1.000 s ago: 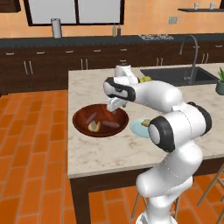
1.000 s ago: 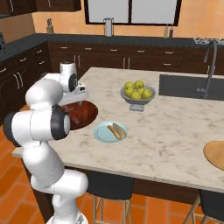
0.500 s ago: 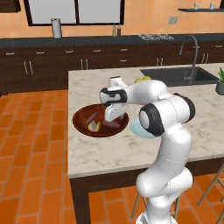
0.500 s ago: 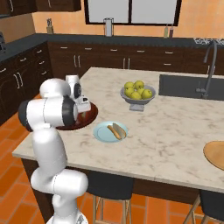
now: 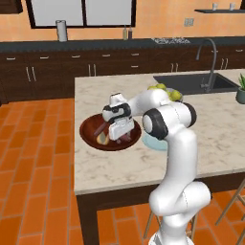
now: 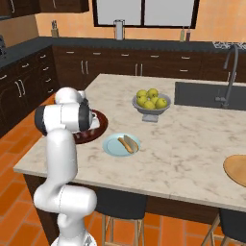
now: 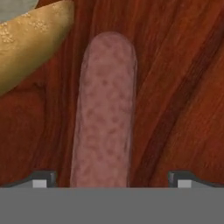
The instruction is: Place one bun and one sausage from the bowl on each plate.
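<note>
One sausage (image 7: 105, 113) lies in the bowl (image 5: 88, 134) on the tabletop (image 5: 124, 162) beside a bun (image 7: 30, 41), the gripper (image 7: 109, 177) low over it, fingertips (image 7: 41, 178) spread either side; no writing is legible.

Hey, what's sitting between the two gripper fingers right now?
In the hand view, the sausage lies lengthwise between the fingers, on the wooden floor of the bowl. The fingers stand apart on either side of it; a bun lies alongside.
</note>
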